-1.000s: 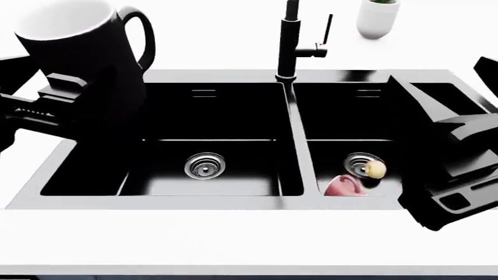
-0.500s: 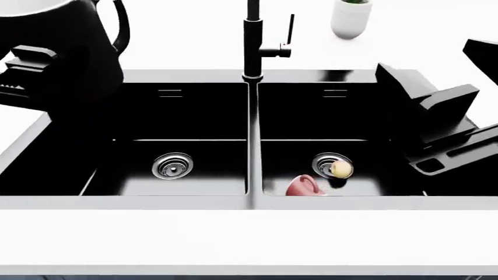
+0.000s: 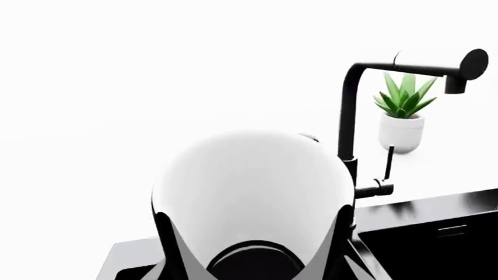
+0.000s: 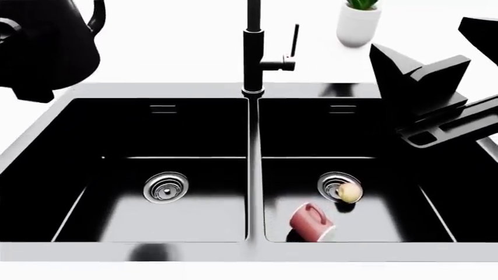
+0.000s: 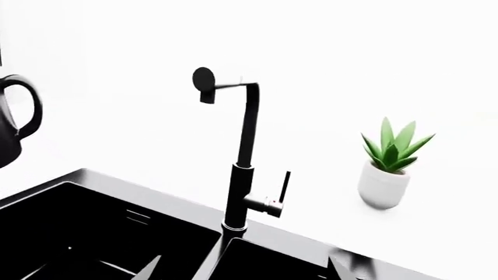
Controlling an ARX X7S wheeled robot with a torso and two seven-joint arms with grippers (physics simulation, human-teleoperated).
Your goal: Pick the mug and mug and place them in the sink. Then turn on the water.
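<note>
The glossy black mug point(image 4: 48, 48) hangs above the counter at the sink's back left corner. Its pale inside point(image 3: 253, 192) fills the left wrist view, and my left gripper point(image 3: 253, 269) is shut on it with a finger on each side. The red mug point(image 4: 311, 222) lies on its side in the right basin of the black sink point(image 4: 179, 90), near the drain. My right gripper point(image 4: 424, 76) hovers over the sink's right end, open and empty; its fingertips point(image 5: 151, 269) show spread wide apart. The black mug's handle point(image 5: 17, 119) also shows in the right wrist view.
A tall black tap point(image 4: 253, 52) with a side lever point(image 4: 293, 42) stands behind the divider between the basins. A white plant pot point(image 4: 358, 23) sits on the counter behind the right basin. A small yellow object point(image 4: 349, 192) lies on the right drain.
The head view has shifted closer over the sink, showing more of the basins and the whole red mug. The black mug sits further toward the view's upper left corner; the right gripper sits higher.
</note>
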